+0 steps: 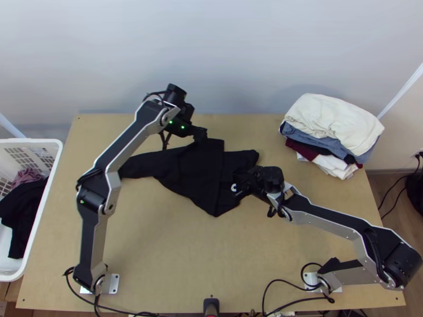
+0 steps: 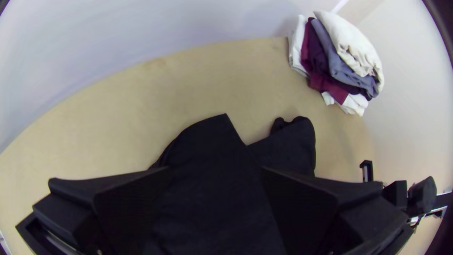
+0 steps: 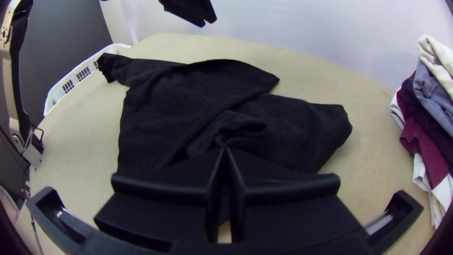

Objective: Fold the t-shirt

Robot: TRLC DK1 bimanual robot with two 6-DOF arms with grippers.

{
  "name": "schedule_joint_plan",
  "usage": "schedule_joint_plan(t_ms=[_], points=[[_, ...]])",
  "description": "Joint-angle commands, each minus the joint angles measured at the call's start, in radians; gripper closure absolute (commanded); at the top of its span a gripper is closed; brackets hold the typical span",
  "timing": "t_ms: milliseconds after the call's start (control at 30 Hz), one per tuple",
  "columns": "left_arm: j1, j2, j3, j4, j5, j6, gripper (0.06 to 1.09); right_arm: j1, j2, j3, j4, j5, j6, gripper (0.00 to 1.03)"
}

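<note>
Clearly, seen from above, the black t-shirt point(image 1: 201, 182) lies rumpled and partly folded on the surface point(image 1: 158, 238). Over its twelve o'clock edge, the left end effector point(image 1: 201, 134) is wide open, holding nothing. Towards four o'clock, the right end effector point(image 1: 239, 187) is closed on a bunched bit of it. A clothes pile point(image 1: 333, 124) sits at two o'clock, a white basket point(image 1: 57, 143) between eight and nine.
</note>
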Motion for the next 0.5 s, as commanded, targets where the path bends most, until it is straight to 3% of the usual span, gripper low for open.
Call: schedule_joint_plan(t_ms=[0,467], points=[[-0.013,0.058,0.036,0.020,-0.002,0.032,0.16,0.005,-0.023,-0.026,0.010,-0.007,0.035,1.00],[-0.018,0.176,0.049,0.126,-0.120,0.125,0.16,0.005,-0.017,-0.046,0.013,-0.007,0.054,1.00]])
